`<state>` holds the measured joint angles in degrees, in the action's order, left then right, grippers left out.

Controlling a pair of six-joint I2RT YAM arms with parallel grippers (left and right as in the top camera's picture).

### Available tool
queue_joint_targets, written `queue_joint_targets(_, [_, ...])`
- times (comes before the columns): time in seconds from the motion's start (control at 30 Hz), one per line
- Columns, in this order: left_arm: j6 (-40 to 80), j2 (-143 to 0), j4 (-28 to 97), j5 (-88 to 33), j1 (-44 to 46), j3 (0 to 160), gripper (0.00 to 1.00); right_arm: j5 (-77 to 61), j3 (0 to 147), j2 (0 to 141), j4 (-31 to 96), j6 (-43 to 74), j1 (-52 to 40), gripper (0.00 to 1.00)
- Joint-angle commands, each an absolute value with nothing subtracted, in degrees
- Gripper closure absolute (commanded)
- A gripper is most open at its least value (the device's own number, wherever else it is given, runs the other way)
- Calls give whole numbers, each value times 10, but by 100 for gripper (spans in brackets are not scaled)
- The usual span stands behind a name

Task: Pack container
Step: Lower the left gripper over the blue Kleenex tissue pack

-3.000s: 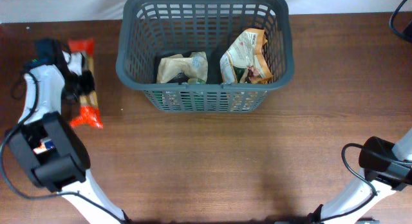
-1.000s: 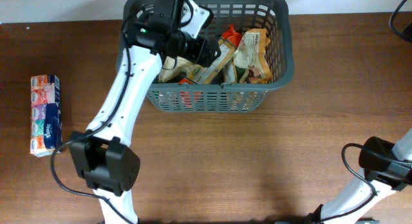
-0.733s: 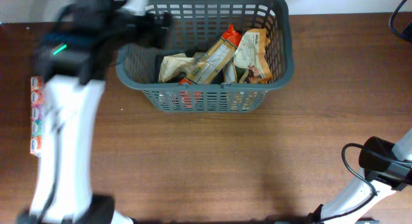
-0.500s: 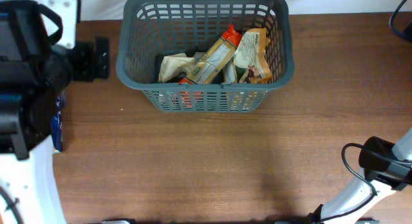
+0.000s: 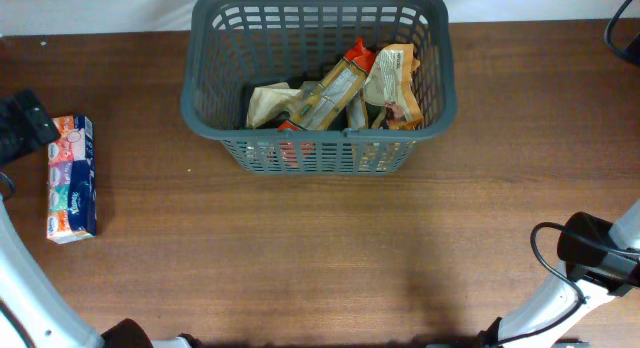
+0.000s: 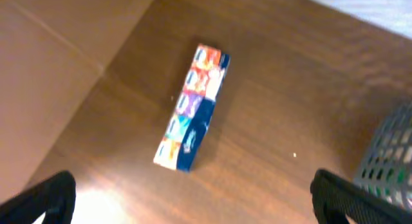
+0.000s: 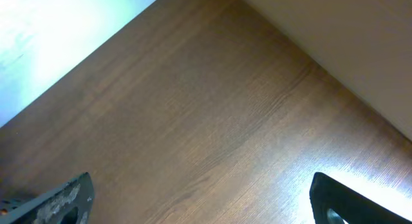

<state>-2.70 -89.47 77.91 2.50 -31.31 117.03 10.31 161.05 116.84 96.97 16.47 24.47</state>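
Basket (image 5: 320, 156) sat at far-centre of table (image 5: 320, 248) w/ snack packs inside; both sets of fingers spread wide, holding nothing.
Overhead: grey lattice basket upright, holding a beige bag (image 5: 268, 103) on the left, an orange-tipped packet (image 5: 335, 83) leaning diagonally across the middle, and another bag (image 5: 392, 83) against the right side. Tissue pack (image 5: 72, 178) lay flat on table well left of basket, apart from it. Left gripper (image 6: 193, 205) was above the table's left end; its wrist cam looked down on tissue pack (image 6: 192, 108), fingers (image 6: 42, 197) at frame corners, basket wall at right edge (image 6: 389, 159). Right gripper (image 7: 193, 205) was over bare wood, fingers (image 7: 51, 201) wide apart; right arm (image 5: 590, 248) at near-right corner, well away from basket.
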Motion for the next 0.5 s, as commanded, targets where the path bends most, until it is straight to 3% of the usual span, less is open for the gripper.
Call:
queue_joint_targets(0.0, [-48,-914,715,-23,-341,1068,1,112,1609,1161,973,166,248,1])
queue_joint_targets(0.17, [-79,-992,592,-52,-345,910,1,112,1609,1161,973,166,248,1])
queue_joint_targets(0.47, [-149,-1084,583,-29,-345,888,1,112,1609,1161,973,166,248,1])
